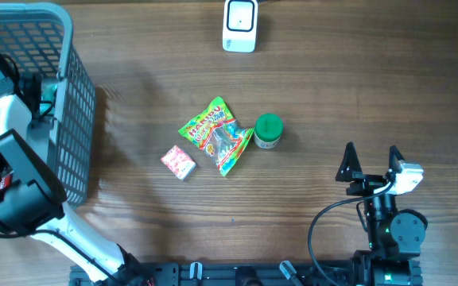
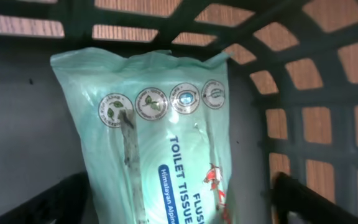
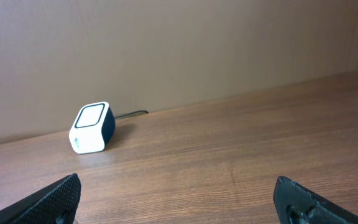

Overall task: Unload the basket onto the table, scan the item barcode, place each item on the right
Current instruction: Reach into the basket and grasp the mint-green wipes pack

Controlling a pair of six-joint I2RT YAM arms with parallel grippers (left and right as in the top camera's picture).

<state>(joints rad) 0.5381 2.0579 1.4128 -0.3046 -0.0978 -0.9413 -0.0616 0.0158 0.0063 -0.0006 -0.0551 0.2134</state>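
Wooden table [image 1: 332, 79]; grey mesh plastic basket [image 1: 78, 119] at 10 o'clock holds pale-green toilet tissue pack [image 2: 160, 143]. Left gripper [image 2: 179, 208] jaws apart, straddling pack: centre, then close squarely. Right gripper [image 1: 370, 151] spread wide, 4 o'clock.

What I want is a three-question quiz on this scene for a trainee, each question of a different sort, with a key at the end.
1. True or false: the scanner sits inside the basket.
2. What lies between the open fingers of the left gripper? A) toilet tissue pack B) a banana C) a mug
3. Fill in: on the table, the jar beside the candy bag has a ___ lid.

Key: 1 false; 2 A; 3 green.
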